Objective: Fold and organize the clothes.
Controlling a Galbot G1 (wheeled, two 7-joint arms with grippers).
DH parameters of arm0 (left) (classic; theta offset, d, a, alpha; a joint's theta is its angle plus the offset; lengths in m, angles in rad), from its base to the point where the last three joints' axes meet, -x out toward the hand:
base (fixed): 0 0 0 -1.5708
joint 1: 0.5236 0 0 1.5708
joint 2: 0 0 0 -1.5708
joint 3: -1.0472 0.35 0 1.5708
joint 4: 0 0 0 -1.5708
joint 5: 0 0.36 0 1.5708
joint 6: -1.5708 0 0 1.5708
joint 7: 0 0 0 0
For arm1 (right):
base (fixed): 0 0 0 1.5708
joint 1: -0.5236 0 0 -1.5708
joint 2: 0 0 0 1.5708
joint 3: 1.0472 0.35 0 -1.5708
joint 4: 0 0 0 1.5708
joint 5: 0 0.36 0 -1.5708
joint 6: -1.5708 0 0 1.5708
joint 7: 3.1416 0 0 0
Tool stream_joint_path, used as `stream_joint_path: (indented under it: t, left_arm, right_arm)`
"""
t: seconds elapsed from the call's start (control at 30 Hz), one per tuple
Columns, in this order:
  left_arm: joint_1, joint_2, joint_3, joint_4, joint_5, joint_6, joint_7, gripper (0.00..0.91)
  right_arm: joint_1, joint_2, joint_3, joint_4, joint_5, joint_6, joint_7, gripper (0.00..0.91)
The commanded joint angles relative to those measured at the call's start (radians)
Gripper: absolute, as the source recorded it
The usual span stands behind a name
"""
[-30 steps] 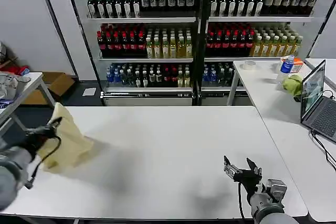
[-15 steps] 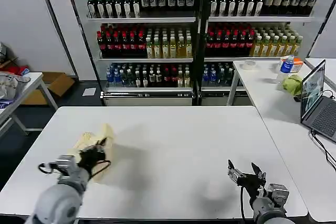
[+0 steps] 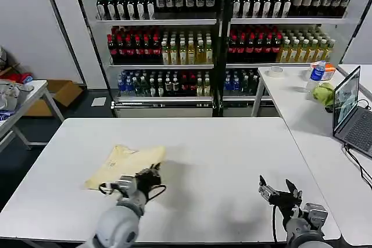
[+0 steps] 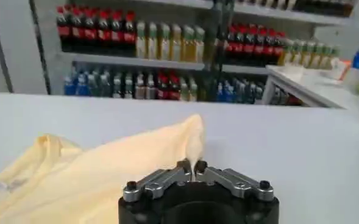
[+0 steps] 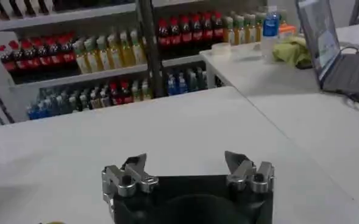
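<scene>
Bare white table [image 3: 221,149] lies between both tools; the clothes [image 3: 122,164] cover its left.

Clothes [image 3: 123,162] soft matt cloth, lightly creased; table [image 3: 232,161] smooth matt white; left gripper [image 4: 192,168] jaws bare metal

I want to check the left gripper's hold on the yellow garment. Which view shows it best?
The left wrist view: the left gripper is shut on a raised fold of the yellow garment. The head view shows the whole garment spread on the white table, with the grip itself small. The right wrist view faces elsewhere.
</scene>
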Motion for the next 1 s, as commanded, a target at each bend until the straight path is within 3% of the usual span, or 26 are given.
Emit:
stream_joint_path:
  t: [0.03,0.53,0.57,0.6,0.63,0.9,1.0]
  left_arm:
    - [-0.075,-0.152,0.211,0.107,0.112,0.018,-0.112,0.010]
    - [-0.303,-0.305,0.248,0.334,0.075,-0.036,-0.175,0.050]
    - [-0.310,-0.308,0.247,0.342,0.075,-0.042,-0.167,0.121]
    - [-0.312,-0.308,0.246,0.341,0.071,-0.052,-0.157,0.393]
    - [-0.308,-0.305,0.245,0.334,0.062,-0.069,-0.138,0.907]
    - [-0.149,-0.227,0.206,0.131,-0.102,-0.189,0.031,0.907]
    - [-0.063,-0.223,0.150,0.045,-0.191,-0.182,0.041,0.907]
  right_arm:
    - [0.001,0.006,0.013,0.004,-0.004,-0.001,-0.002,0.907]
    - [0.035,-0.008,0.001,-0.007,-0.011,-0.001,-0.018,0.907]
    - [0.038,-0.008,0.000,-0.008,-0.011,0.000,-0.020,0.907]
    - [0.042,-0.010,-0.001,-0.010,-0.012,0.000,-0.021,0.907]
    - [0.043,-0.011,-0.002,-0.011,-0.013,0.001,-0.022,0.907]
    - [0.064,-0.029,-0.013,-0.041,-0.109,0.110,-0.102,0.907]
    - [0.070,-0.036,-0.016,-0.053,-0.136,0.158,-0.122,0.907]
